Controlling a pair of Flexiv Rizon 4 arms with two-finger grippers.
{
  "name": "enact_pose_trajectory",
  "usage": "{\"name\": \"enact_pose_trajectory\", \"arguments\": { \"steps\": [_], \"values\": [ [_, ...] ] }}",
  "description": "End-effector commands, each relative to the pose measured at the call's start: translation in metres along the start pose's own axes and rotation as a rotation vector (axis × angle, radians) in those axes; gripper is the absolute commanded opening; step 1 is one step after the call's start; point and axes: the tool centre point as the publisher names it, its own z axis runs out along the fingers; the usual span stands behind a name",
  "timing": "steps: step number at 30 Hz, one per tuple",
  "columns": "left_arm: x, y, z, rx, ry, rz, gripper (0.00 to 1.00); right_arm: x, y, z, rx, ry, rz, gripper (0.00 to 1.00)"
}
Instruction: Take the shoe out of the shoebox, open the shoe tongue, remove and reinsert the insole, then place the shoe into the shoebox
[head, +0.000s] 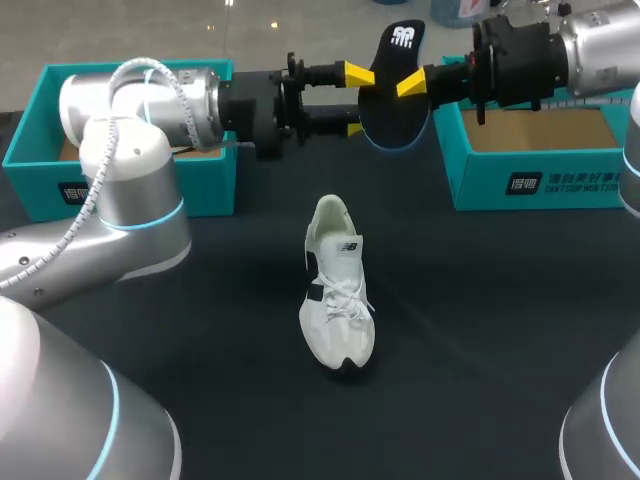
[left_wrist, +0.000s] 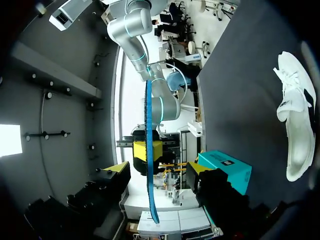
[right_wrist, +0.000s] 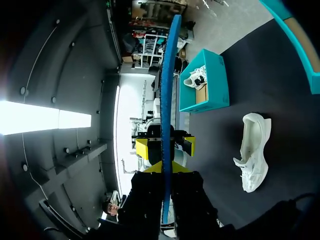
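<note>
The white shoe (head: 337, 290) lies on the dark table top, toe toward me; it also shows as the shoe (left_wrist: 295, 125) and the shoe (right_wrist: 252, 152) in the wrist views. The insole (head: 395, 100), black on top and blue underneath, hangs in the air above the table's far middle. My right gripper (head: 402, 88) is shut on the insole, seen edge-on as a blue strip (right_wrist: 167, 100) between the right gripper's (right_wrist: 166, 167) yellow tips. My left gripper (head: 352, 100) stands open around the insole's other end; the insole (left_wrist: 148, 150) runs between the left gripper's (left_wrist: 159, 169) fingers with a gap on each side.
A teal shoebox (head: 30, 170) stands at the back left behind my left arm; the right wrist view shows this box (right_wrist: 205, 80) with another white shoe in it. A second open teal shoebox (head: 540, 180) stands at the back right.
</note>
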Motion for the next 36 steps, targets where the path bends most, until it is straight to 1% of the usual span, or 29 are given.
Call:
{"name": "enact_pose_trajectory", "arguments": {
  "steps": [1,5,6,10,17,22,25,30,33,36],
  "values": [
    [-0.003,-0.001,-0.03,0.029,0.036,-0.007,1.0,0.0,-0.002,-0.003,-0.007,-0.003,-0.003,0.0],
    [0.001,-0.003,-0.048,0.062,0.077,-0.006,1.0,0.0,-0.001,-0.006,-0.007,-0.006,-0.01,0.0],
    [0.002,-0.003,-0.053,0.081,0.092,-0.008,1.0,0.0,0.0,-0.006,-0.007,-0.007,-0.01,0.0],
    [0.013,-0.003,-0.076,0.106,0.16,-0.009,1.0,0.002,0.002,-0.008,-0.004,-0.013,-0.019,0.0],
    [0.028,0.001,-0.115,0.189,0.218,0.003,1.0,0.004,0.002,-0.008,-0.004,-0.02,-0.038,0.0],
    [0.04,0.002,-0.133,0.211,0.32,0.043,1.0,0.004,0.001,-0.006,-0.01,-0.022,-0.064,0.0],
    [0.046,0.002,-0.142,0.214,0.347,0.041,1.0,0.005,0.002,-0.005,-0.02,-0.02,-0.094,0.0],
    [0.06,0.004,-0.159,0.226,0.404,0.06,1.0,0.004,0.005,-0.002,-0.035,-0.028,-0.17,0.0],
    [0.069,0.008,-0.169,0.224,0.457,0.092,1.0,0.004,0.008,0.002,-0.048,-0.036,-0.222,0.0],
    [0.076,0.011,-0.178,0.211,0.47,0.093,1.0,0.007,0.012,0.004,-0.065,-0.043,-0.29,0.0]
  ]
}}
